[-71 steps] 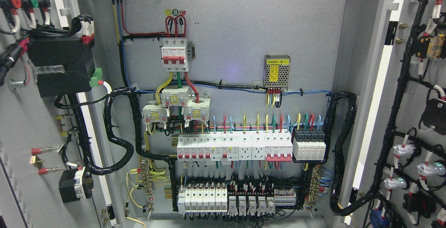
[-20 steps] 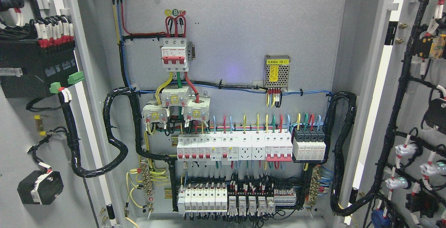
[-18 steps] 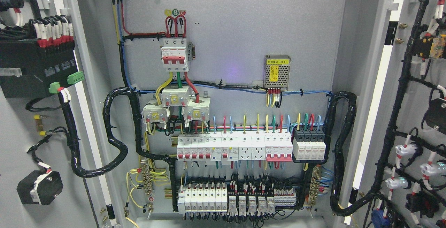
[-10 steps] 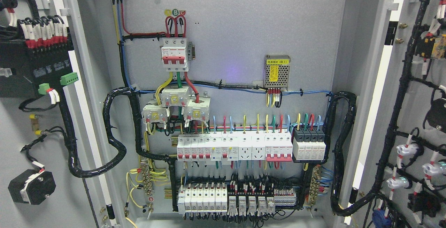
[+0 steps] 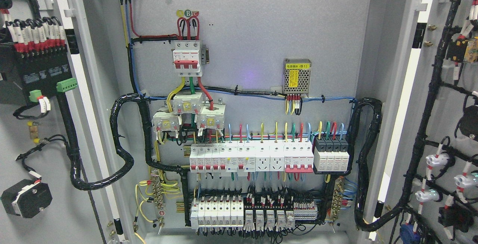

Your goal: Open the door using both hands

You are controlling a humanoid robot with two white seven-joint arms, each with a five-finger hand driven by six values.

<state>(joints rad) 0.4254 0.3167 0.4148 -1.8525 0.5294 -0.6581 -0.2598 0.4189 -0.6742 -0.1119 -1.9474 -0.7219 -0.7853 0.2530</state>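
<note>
An electrical cabinet fills the head view with both doors swung wide. The left door [image 5: 22, 147] shows its grey inner face at the picture's left, carrying a black terminal block [image 5: 41, 72] and a black lock body [image 5: 26, 199]. The right door [image 5: 440, 98] shows its inner face at the right, strung with black cable looms and white lamp sockets [image 5: 435, 160]. Between them the grey back panel [image 5: 254, 31] is in full view. Neither of my hands nor any arm shows.
On the back panel sit a red-and-white main breaker [image 5: 186, 58], a mesh power supply [image 5: 297, 77], a row of white breakers [image 5: 250, 158] and lower terminal rows [image 5: 254, 214]. Thick black cable looms [image 5: 123, 150] run from each door into the cabinet.
The left door has swung further outward to the left: its terminal block and lock body slid leftward and lower. The right door moved slightly to the right. The back panel is unchanged.
</note>
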